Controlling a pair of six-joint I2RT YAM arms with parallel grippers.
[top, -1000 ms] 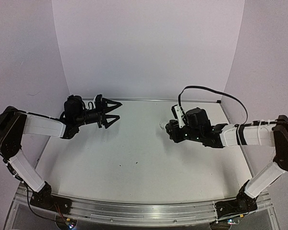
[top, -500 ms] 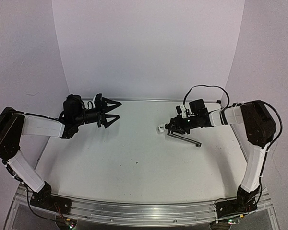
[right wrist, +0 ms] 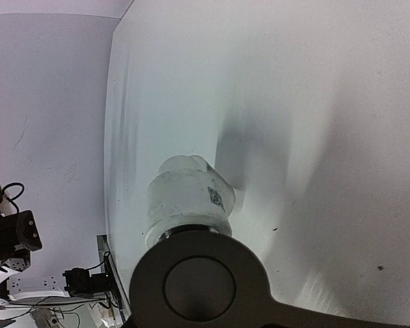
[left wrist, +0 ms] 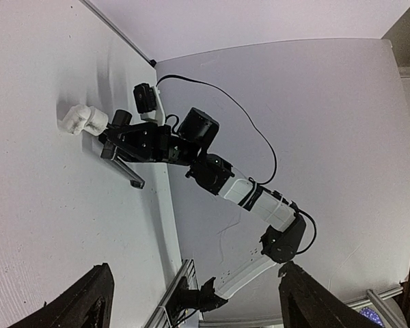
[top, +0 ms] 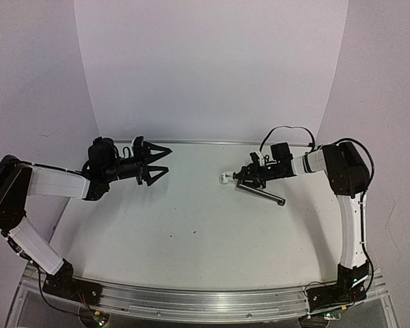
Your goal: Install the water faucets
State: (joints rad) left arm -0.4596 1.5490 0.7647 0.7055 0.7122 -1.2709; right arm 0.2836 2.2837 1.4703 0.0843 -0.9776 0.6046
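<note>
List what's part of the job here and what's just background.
Job:
- tiny white blocky plastic fitting
- thin black bent metal spout, held in right end effector
- left end effector, open

Background:
- white table
- aluminium base rail
- black cable loop

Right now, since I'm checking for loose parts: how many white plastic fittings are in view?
1. The white fitting sits on the end of the black spout, which the right hand grips, right of the table's middle. Another could be hidden behind an arm.
</note>
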